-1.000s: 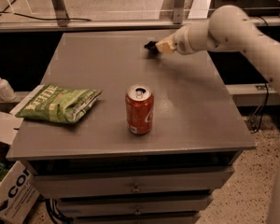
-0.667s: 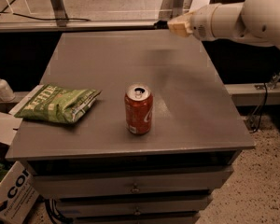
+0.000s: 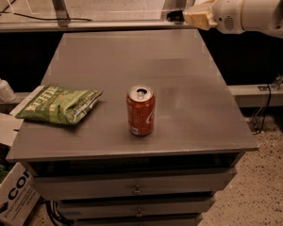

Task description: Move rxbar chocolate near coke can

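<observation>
1. Since 1 s ago the gripper point(image 3: 181, 17) has gone up off the table point(image 3: 188, 126), now above its far-right edge.
2. Closest to me: can point(image 3: 141, 110) upright, front-centre; chip bag point(image 3: 61, 104) flat at left edge.
3. Far back: bar point(image 3: 173, 17) pinched in gripper, airborne, well apart from can.

A grey metal cabinet point(image 3: 198, 126) fills the middle of the room, its flat top dull in the dim light, with drawers point(image 3: 137, 188) stacked under the near edge. Speckled floor point(image 3: 269, 182) shows at right. At left a pump bottle point(image 3: 1, 86) stands on a ledge, with a cardboard box point(image 3: 12, 199) below it. A metal post point(image 3: 59, 4) rises at the far side. The gripper point(image 3: 175, 17) hangs over the far right corner.
</observation>
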